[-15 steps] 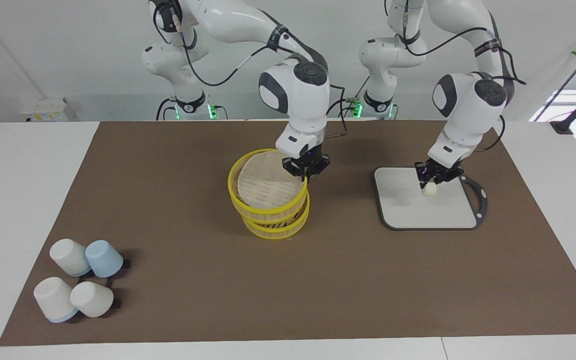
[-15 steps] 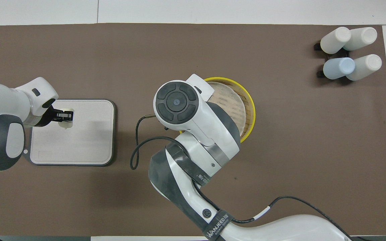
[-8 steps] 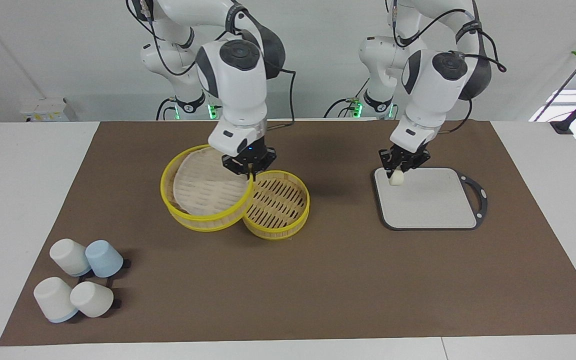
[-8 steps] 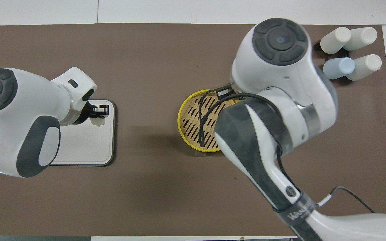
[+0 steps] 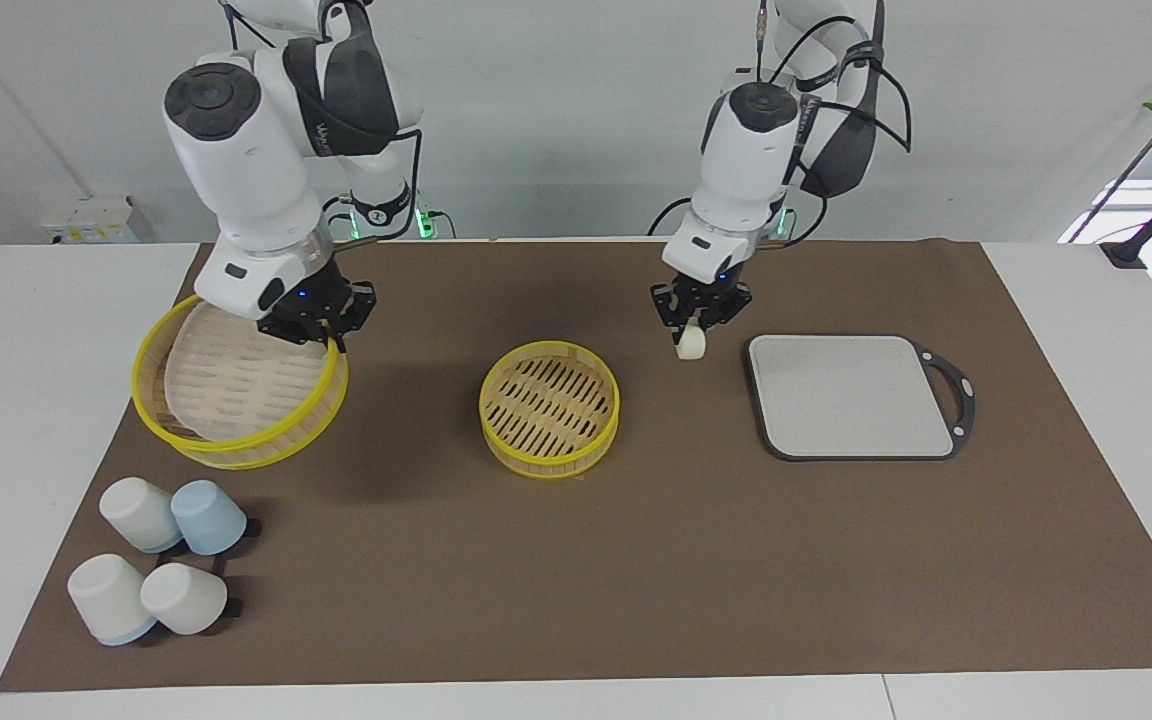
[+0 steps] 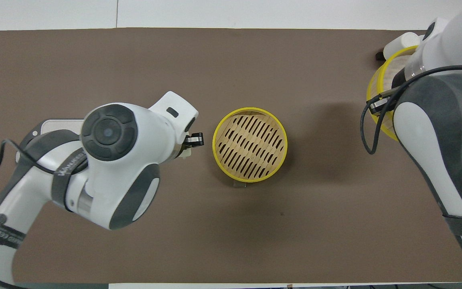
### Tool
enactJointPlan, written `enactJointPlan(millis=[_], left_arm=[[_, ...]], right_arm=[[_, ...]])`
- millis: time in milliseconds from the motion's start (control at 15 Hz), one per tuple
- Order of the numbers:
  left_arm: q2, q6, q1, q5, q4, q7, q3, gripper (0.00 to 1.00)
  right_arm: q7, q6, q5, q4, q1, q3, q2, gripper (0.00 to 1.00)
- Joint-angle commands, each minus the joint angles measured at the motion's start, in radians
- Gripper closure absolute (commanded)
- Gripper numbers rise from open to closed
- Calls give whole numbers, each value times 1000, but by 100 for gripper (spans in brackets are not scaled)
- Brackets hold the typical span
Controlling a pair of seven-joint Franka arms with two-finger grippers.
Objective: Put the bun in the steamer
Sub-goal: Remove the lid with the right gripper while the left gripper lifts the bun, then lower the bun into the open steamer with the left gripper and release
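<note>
Since a second ago both arms have travelled: from the facing view I see my left end effector (image 5: 700, 312), clamped on the bun (image 5: 690, 343), has carried it off the grey board (image 5: 851, 395) and now holds it above the surface between board and steamer base (image 5: 549, 408). My right end effector (image 5: 321, 322) is pinched on the rim of the steamer's lifted upper tier (image 5: 236, 380), swung out toward the cups (image 5: 161, 560). From overhead, the left end effector (image 6: 194, 139) sits just beside the open base (image 6: 249, 143), the bun mostly hidden beneath it; the right arm covers most of the tier (image 6: 379, 80). I judge this the carry step; next I must bring the bun over the slatted floor, lower, release.
</note>
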Motion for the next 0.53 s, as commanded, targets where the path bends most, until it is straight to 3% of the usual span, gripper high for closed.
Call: enactJointPlan(millis=[0, 133, 267, 467], left_arm=[[120, 54, -122, -3, 94, -113, 18, 71], [176, 76, -191, 0, 111, -162, 18, 71], [309, 69, -243, 40, 237, -238, 21, 71], [344, 111, -262, 77, 250, -265, 18, 71]], right_arm=[[28, 22, 8, -113, -36, 13, -75, 100], [32, 22, 8, -110, -54, 13, -73, 100], [48, 25, 7, -113, -69, 13, -73, 100], [61, 81, -12, -116, -59, 13, -73, 100]])
